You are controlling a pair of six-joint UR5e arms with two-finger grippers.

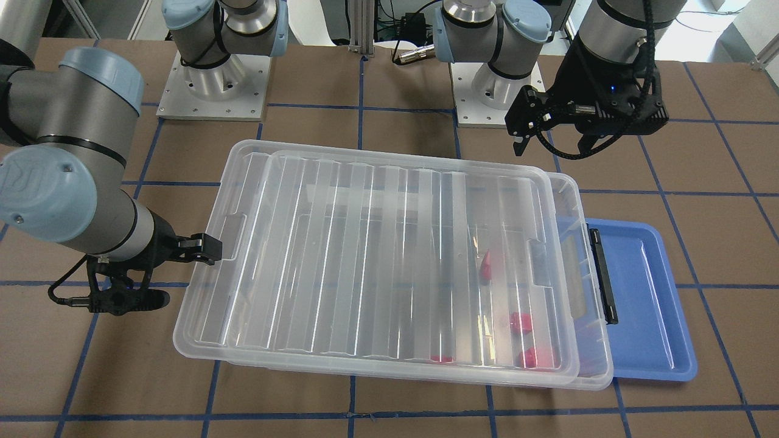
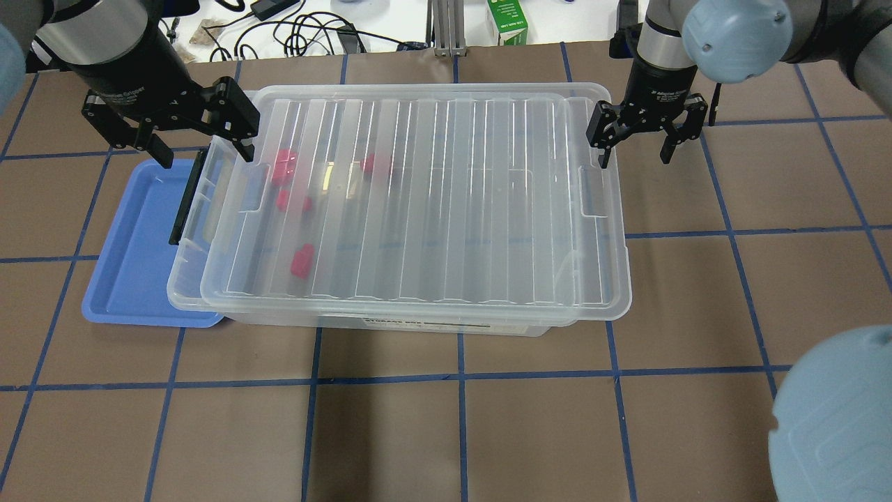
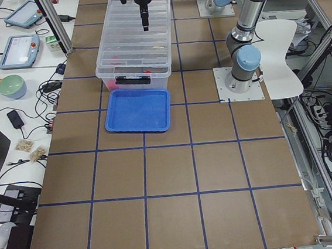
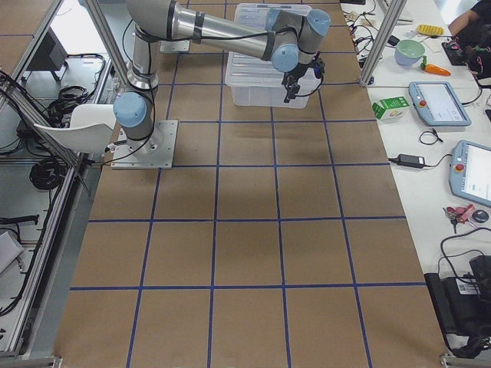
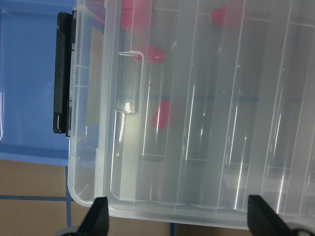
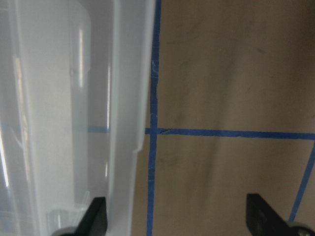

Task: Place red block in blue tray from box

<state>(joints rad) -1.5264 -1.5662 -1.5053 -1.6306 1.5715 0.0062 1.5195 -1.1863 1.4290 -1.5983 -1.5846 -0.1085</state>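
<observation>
The clear box [image 2: 390, 317] stands mid-table with its ribbed lid [image 2: 446, 202] lying on it, shifted toward my right so the latch end is uncovered. Several red blocks [image 2: 303, 260] lie inside near that end; they also show in the front view [image 1: 521, 321] and the left wrist view [image 5: 160, 114]. The blue tray [image 2: 129, 244] lies beside the box's black latch [image 2: 185, 202], partly under the box. My left gripper [image 2: 201, 139] is open and empty above the latch end. My right gripper [image 2: 635, 145] is open and empty beside the lid's other end.
The table is brown with blue tape lines [image 2: 460, 376]. The arm bases [image 1: 213, 79] stand behind the box. A green carton [image 2: 507, 21] and cables lie beyond the far edge. In the right wrist view the lid's edge [image 6: 128, 98] lies under the left fingertip [image 6: 96, 219].
</observation>
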